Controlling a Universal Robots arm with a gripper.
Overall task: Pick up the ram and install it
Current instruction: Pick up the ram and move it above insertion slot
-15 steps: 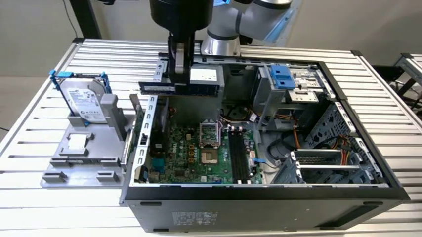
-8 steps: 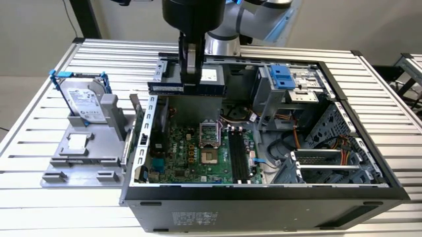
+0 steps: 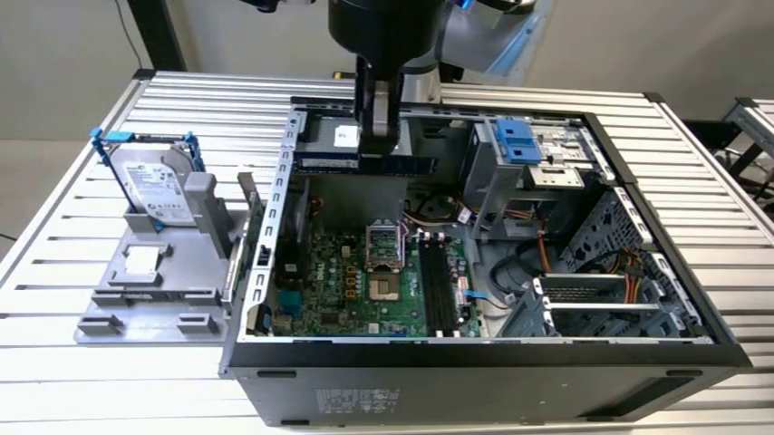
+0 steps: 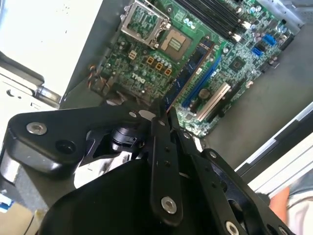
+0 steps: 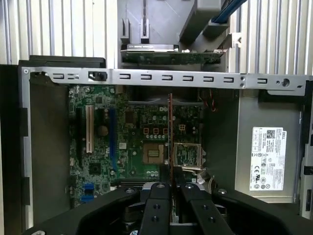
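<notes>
My gripper (image 3: 381, 149) hangs over the far part of the open computer case (image 3: 484, 352) and is shut on the ram (image 3: 405, 165). In the exterior view the ram is a thin dark stick lying level across the fingers, well above the motherboard (image 3: 351, 281). The first wrist view shows it edge-on: a narrow strip (image 4: 188, 73) running out from the shut fingers (image 4: 159, 147), and the second shows its blue face at a slant. The long black memory slots (image 3: 438, 290) lie nearer the case's front, toward the exterior view's right of the socket, also at the board's edge (image 4: 210, 19).
A silver hard drive in a blue bracket (image 3: 151, 181) stands on a grey fixture (image 3: 145, 299) at the exterior view's left, outside the case. Inside the case are a blue drive cage (image 3: 517, 140), cable bundles (image 3: 532, 263) and a metal bay (image 3: 593, 294).
</notes>
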